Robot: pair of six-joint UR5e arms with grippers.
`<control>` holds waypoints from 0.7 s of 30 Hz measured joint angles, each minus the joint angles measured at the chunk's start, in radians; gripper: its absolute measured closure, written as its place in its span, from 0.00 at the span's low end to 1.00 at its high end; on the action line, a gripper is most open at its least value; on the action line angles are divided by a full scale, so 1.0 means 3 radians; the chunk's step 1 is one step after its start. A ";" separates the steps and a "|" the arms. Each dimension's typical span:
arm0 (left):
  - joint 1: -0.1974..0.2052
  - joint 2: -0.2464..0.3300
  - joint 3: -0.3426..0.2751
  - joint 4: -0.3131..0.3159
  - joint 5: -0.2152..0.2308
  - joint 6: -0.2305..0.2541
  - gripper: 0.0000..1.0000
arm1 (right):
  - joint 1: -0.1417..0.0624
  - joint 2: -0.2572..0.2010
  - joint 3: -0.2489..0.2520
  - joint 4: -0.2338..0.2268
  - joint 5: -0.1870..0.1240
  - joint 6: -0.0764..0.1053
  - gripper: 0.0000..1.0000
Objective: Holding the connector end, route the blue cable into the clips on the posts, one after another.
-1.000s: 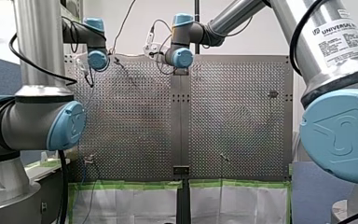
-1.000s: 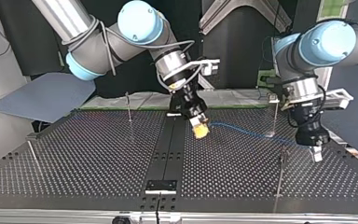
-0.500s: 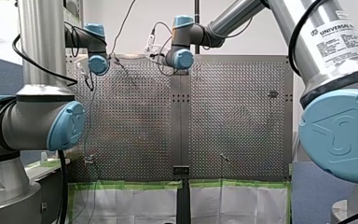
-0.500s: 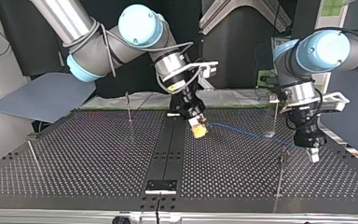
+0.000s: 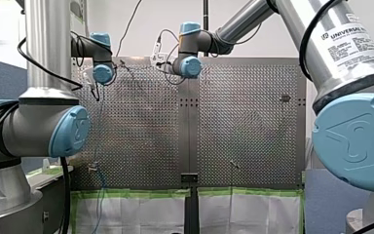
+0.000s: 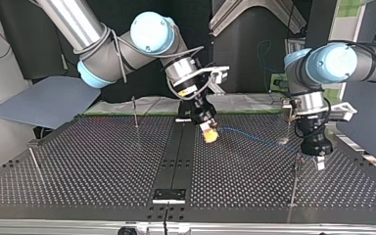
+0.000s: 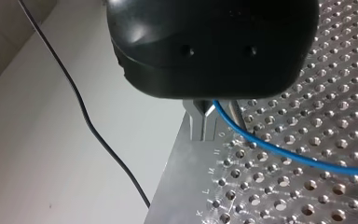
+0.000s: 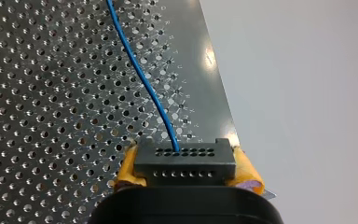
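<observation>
- Connector: black, face with rows of holes. Clamped between yellow pads of right gripper, near middle of bench. Face points ahead, away from fingers.
- Cable: blue, thin, leaves one hole of connector. In top view, long axis runs from connector toward view's right, slanting nearer camera, to left gripper.
- Left gripper: metal fingers closed around cable, low over bench near its edge.
- Post: cable passes near base. Whether cable sits in clip cannot be told.
- Second post: just beside left gripper.
</observation>
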 joint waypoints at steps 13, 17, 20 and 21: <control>0.0026 0.0031 0.0000 0.0041 -0.0028 -0.0016 1.00 | -0.0019 0.0000 -0.0016 -0.0028 -0.0069 -0.0034 1.00; 0.0027 0.0128 0.0000 0.0027 -0.0058 -0.0015 1.00 | -0.0020 0.0000 -0.0023 -0.0028 -0.0073 -0.0043 1.00; 0.0028 0.0185 0.0000 0.0006 -0.0069 -0.0018 1.00 | -0.0019 0.0000 -0.0039 -0.0028 -0.0076 -0.0047 1.00; 0.0028 0.0194 0.0000 0.0001 -0.0070 -0.0018 1.00 | -0.0019 -0.0001 -0.0043 -0.0028 -0.0077 -0.0047 1.00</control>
